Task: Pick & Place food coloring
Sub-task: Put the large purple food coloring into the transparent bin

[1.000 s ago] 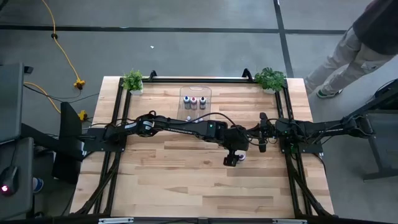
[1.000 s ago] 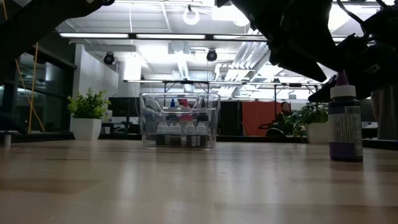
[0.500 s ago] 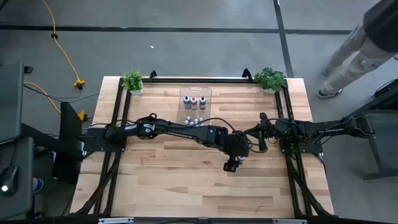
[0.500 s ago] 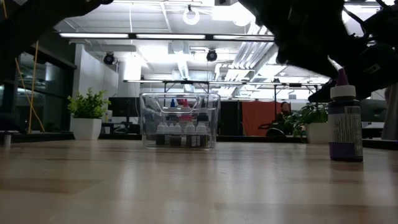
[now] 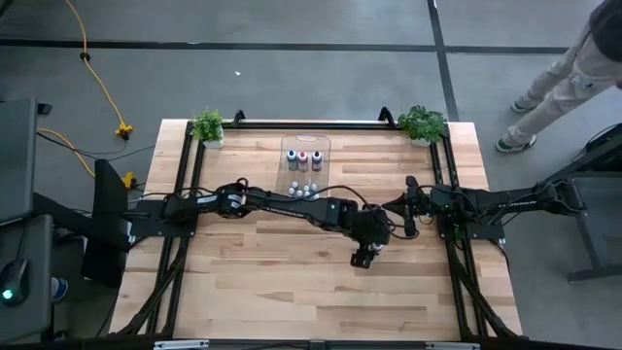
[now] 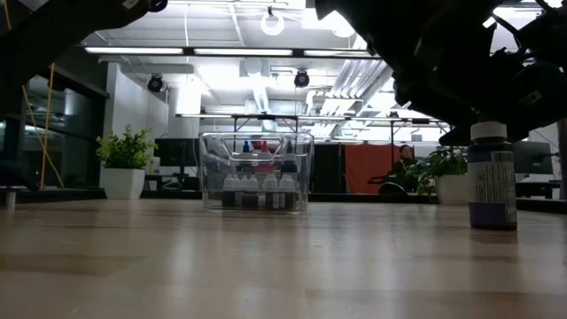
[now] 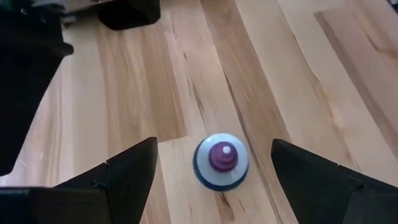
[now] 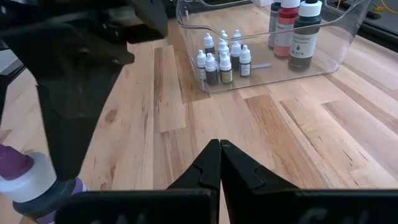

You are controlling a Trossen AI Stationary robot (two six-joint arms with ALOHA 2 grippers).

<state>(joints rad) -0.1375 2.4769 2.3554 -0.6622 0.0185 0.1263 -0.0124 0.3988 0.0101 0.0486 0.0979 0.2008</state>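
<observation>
A: How far along is this looking?

B: Most of the food coloring is already sitting inside the clear bin (image 5: 305, 156) at the far edge of the tabletop (image 5: 262, 282). In the right wrist view I am counting about 8 tiny white-capped bottles (image 8: 222, 57) in one cluster there, with 3 larger bottles (image 8: 293, 25) standing behind them.

A: So what is left?

B: As far as I can see, 1 purple bottle (image 7: 221, 160) is standing upright on the bare wood, well apart from the bin, toward the near right of it.

A: Is an arm working on it?

B: The left claw (image 7: 211, 171) is hanging right over that bottle, fingers spread wide on either side of the cap and touching nothing. So the grasp is not made yet.

A: And the other arm?

B: The right claw (image 8: 219, 163) is waiting just beside the purple bottle, on the side toward the far edge, fingers clenched together and empty.

A: Your verdict?

B: I am judging it nearly finished: grabbing this last bottle, carrying it to the bin and releasing it there.
</observation>
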